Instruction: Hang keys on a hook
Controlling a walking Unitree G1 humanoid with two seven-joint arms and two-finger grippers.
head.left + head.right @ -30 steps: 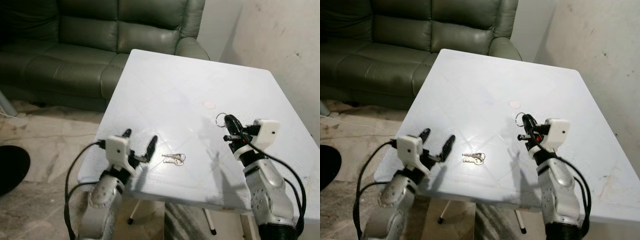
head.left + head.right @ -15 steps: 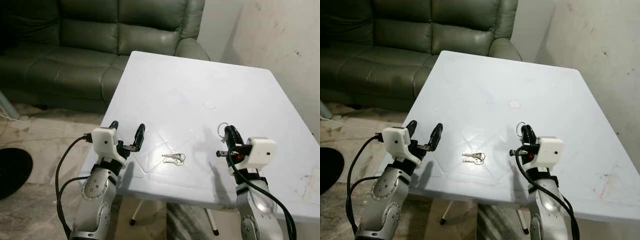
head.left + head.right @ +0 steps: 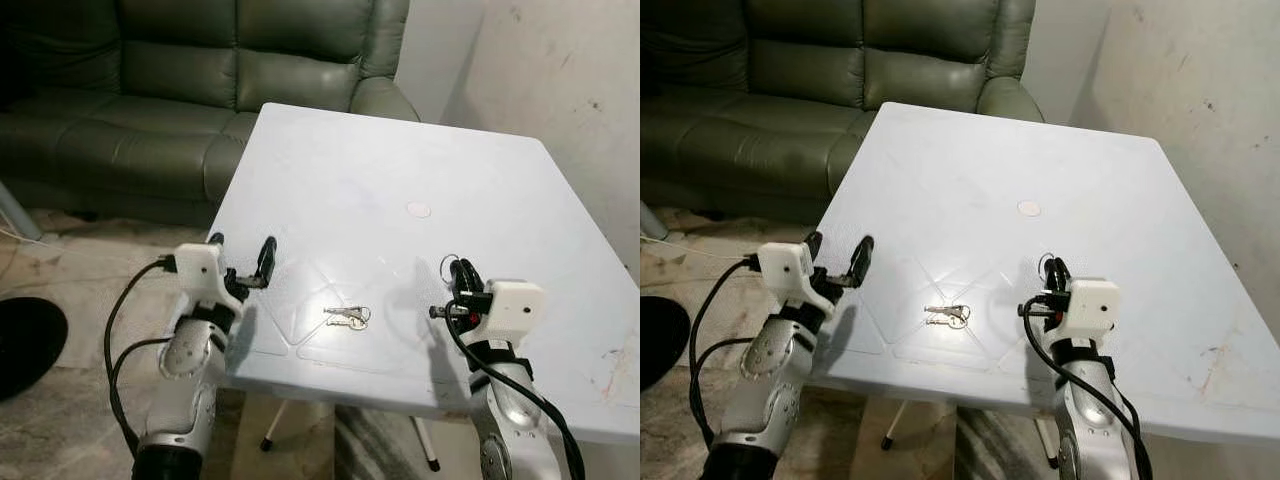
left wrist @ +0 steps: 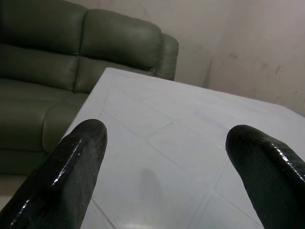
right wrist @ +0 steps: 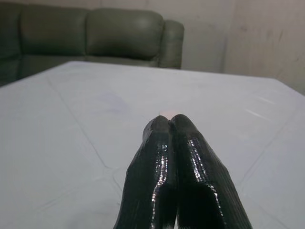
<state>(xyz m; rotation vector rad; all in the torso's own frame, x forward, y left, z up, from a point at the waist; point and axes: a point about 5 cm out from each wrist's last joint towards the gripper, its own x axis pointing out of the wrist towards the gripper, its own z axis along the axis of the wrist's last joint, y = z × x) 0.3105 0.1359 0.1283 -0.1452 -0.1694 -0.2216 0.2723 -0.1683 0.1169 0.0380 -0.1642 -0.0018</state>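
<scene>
on table [image 3: 380, 180]: keys [image 3: 348, 317], between both grippers.

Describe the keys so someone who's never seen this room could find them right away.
Find the white table in front of the green sofa. Near its front edge, between the left gripper and the right gripper, lie the keys: small, silvery, flat on the top, unlike the pale round spot farther back.
</scene>
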